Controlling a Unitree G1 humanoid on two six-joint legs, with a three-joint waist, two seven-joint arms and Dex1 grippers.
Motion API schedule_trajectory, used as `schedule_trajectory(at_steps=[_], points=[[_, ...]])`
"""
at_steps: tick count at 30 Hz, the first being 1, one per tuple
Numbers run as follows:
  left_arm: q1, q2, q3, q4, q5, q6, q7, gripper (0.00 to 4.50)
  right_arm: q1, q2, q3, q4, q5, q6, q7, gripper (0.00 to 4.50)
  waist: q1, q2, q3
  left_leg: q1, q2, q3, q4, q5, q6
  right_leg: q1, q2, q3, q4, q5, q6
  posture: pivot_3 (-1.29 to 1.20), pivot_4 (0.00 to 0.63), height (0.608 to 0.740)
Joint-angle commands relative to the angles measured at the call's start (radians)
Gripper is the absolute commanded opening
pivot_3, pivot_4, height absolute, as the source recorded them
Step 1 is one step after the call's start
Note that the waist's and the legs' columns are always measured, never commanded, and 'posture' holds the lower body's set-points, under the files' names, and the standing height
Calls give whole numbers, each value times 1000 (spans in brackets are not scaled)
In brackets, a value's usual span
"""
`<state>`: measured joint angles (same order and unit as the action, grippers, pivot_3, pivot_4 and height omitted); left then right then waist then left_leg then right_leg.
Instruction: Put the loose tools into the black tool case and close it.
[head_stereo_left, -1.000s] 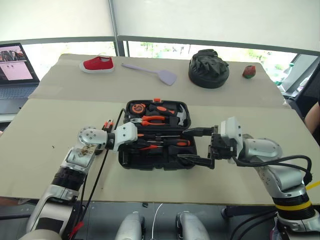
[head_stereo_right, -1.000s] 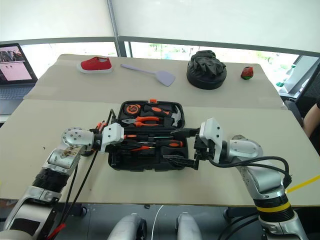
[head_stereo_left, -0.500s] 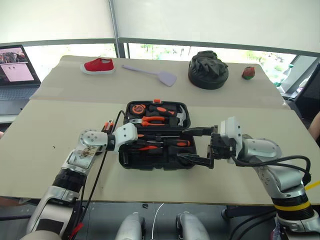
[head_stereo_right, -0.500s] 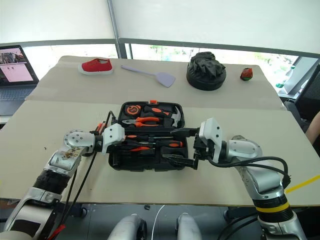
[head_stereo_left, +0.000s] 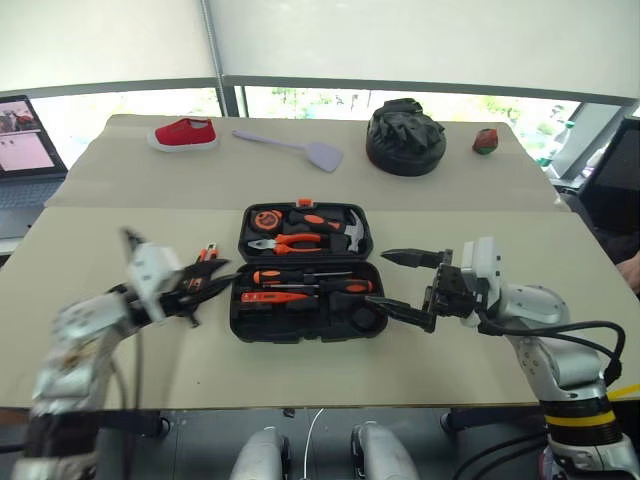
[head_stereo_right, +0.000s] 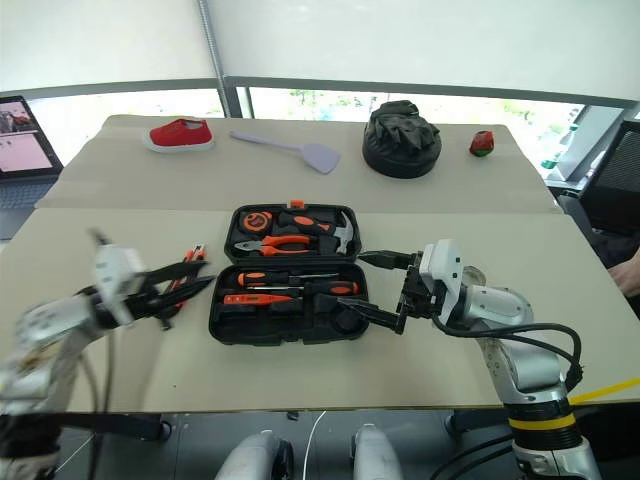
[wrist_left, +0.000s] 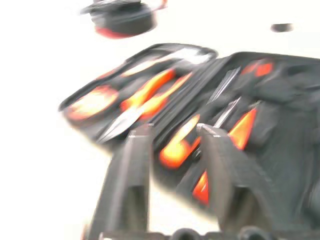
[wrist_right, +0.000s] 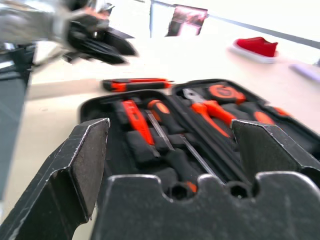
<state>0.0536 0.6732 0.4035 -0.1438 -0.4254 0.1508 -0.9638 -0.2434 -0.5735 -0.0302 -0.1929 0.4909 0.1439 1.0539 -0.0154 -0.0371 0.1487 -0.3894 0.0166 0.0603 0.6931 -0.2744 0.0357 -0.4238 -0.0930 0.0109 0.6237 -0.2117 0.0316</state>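
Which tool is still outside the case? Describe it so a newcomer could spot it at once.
Find the open black tool case mid-table. Just off its left edge, on the bare tabletop, lies an orange-and-black utility knife, beside the left gripper. It is the one such tool lying outside the case.

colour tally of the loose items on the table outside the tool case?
Red: 2 (shoe, small round thing)
Lilac: 1 (spatula)
Black: 1 (fabric mound)
Orange-and-black: 1 (utility knife)
Total: 5

Left gripper (head_stereo_left: 205, 288) smeared by blur, jaw state unreadable. Knife (head_stereo_left: 205, 254) partly hidden behind it. Laptop (head_stereo_left: 22, 140) cut by left edge.
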Motion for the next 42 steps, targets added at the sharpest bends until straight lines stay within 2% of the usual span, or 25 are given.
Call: schedule_trajectory(at_steps=[1,2,4,5,8,12,18,21,24,27,34,38,41,42], points=[[201,-16,268,47,-9,13,103,3181,10,2,-31,26,-15,-110,36,4500,-1,0,0,1,0,0,0,-1,-1,0,0,0,0,0,0,0,150,740],[259,-25,338,84,-17,17,130,3574,13,5,-29,35,-19,-128,41,4500,-3,0,0,1,0,0,0,-1,-1,0,0,0,0,0,0,0,150,740],[323,-38,399,98,-28,53,179,4274,13,17,-26,44,-14,-155,52,4500,0,0,0,1,1,0,0,-1,-1,0,0,-1,0,-1,-1,0,150,740],[339,-41,408,93,-30,63,189,4432,13,18,-25,46,-13,-161,56,4500,1,0,0,1,1,0,0,-1,-1,0,0,-1,0,-1,-1,0,150,740],[391,-39,406,9,-62,116,180,4432,8,8,-21,42,39,-84,72,4500,26,0,1,1,0,-1,0,-1,-1,1,-2,-3,-1,-2,-1,0,150,740],[316,-23,364,-100,-138,248,253,4432,-8,17,-11,45,38,-83,83,4500,42,0,0,4,0,-1,1,-1,-2,1,-5,-5,-3,-2,-2,0,150,740],[15,43,177,-280,-262,783,563,4432,-37,42,10,45,22,-91,69,4500,26,-1,0,2,0,-1,0,-1,-3,1,-1,-3,2,-1,-1,0,150,740],[-130,46,74,-290,-248,968,671,4432,-41,50,18,37,19,-87,64,4500,18,-1,0,2,0,-2,0,-2,-4,1,-1,-3,3,-1,-1,0,150,740],[-239,13,7,-262,-190,1064,785,4432,-42,47,29,19,32,-56,69,4500,6,-1,0,3,-1,-1,0,-2,-5,1,1,-1,2,-1,-1,0,150,740],[-292,-24,-72,-227,-155,1113,825,4432,-43,51,31,-9,35,-39,58,4500,2,-1,0,3,-1,-1,-1,-2,-5,1,2,-1,2,-1,-1,0,150,740],[-401,-159,-172,-63,-92,1083,842,4432,-50,60,29,-39,38,-22,36,4500,20,-1,0,4,-2,-2,0,-2,-6,2,0,-1,2,-1,-1,0,150,740],[-420,-159,-204,-11,-39,1082,845,3458,-58,62,31,-46,41,-14,35,4500,28,0,-1,5,-2,-1,0,-2,-6,4,0,0,3,-1,-1,0,150,740],[-413,-157,-182,-15,-28,1050,826,2409,-66,68,28,-44,43,-12,28,4500,28,1,-2,6,-2,-1,0,-2,-6,4,0,0,3,-1,-1,0,150,740],[-400,-143,-183,-26,-17,987,798,2098,-65,69,30,-44,41,-14,27,4500,28,1,-2,6,-2,-1,0,-2,-6,3,0,0,3,-1,-1,0,150,740]])
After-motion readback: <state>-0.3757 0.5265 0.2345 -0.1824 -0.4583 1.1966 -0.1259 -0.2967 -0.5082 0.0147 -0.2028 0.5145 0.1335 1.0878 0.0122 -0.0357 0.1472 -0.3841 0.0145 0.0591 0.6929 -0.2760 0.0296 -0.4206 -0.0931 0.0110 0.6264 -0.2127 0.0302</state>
